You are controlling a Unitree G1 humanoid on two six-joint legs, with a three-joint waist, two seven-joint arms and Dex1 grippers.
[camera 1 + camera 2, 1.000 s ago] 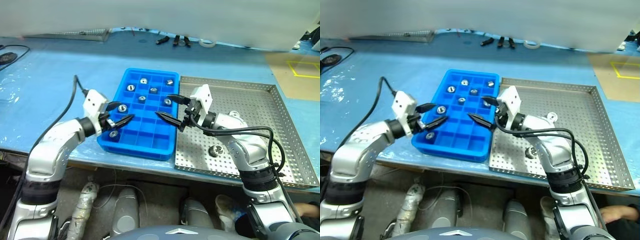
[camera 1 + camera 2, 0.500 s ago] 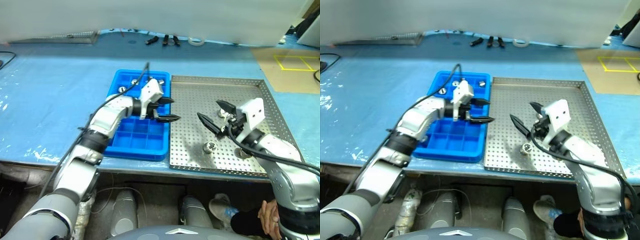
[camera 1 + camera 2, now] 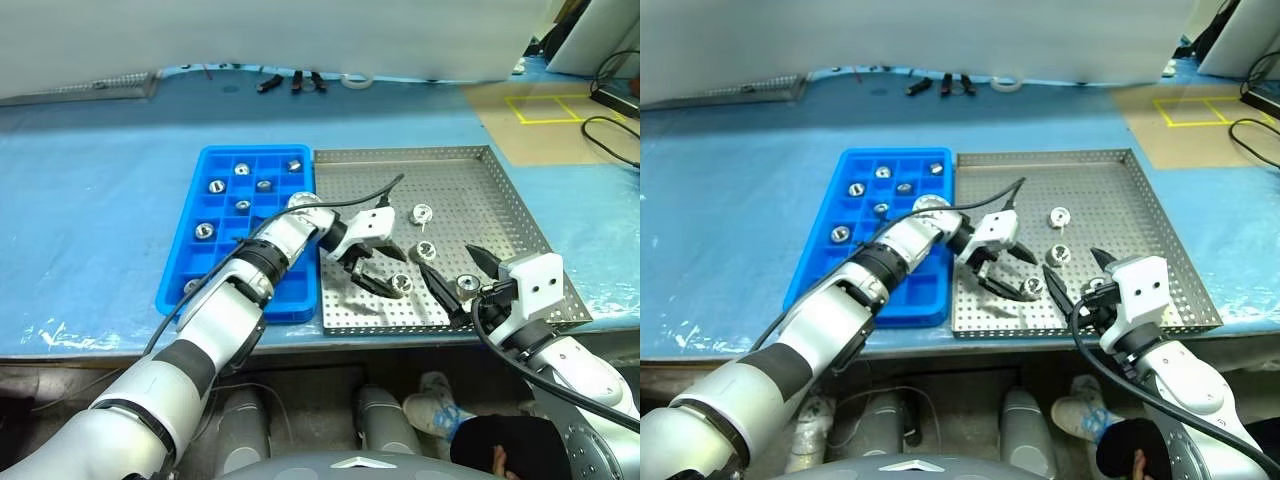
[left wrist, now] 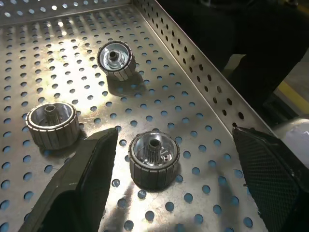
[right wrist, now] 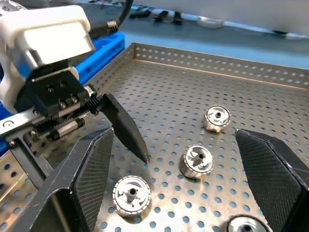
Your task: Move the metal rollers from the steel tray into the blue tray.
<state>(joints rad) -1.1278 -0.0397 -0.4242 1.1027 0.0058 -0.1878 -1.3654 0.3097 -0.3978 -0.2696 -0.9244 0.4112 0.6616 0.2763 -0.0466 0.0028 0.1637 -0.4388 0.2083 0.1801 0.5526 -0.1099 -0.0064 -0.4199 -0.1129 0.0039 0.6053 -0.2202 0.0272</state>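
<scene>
The steel tray (image 3: 400,152) lies right of the blue tray (image 3: 250,151), which holds several metal rollers (image 3: 217,185) in its compartments. More rollers lie loose on the steel tray (image 4: 116,60). My left gripper (image 3: 372,268) reaches across from the blue tray and hangs open low over the steel tray. One roller (image 4: 153,158) stands between its fingers (image 4: 82,183), untouched. My right gripper (image 3: 456,278) is open near the steel tray's front edge, just right of the left gripper, with a roller (image 5: 196,160) ahead of it.
Black hand tools (image 3: 290,82) and a white ring (image 3: 355,78) lie at the table's back edge. A narrow grey perforated strip (image 3: 100,88) sits at the far back left. A brown board with yellow lines (image 3: 540,105) and black cables (image 3: 612,130) lie to the right.
The view has swung to the right. My left gripper went from the blue tray's edge down into the steel tray, around a roller. My right gripper drew back toward the tray's front edge.
</scene>
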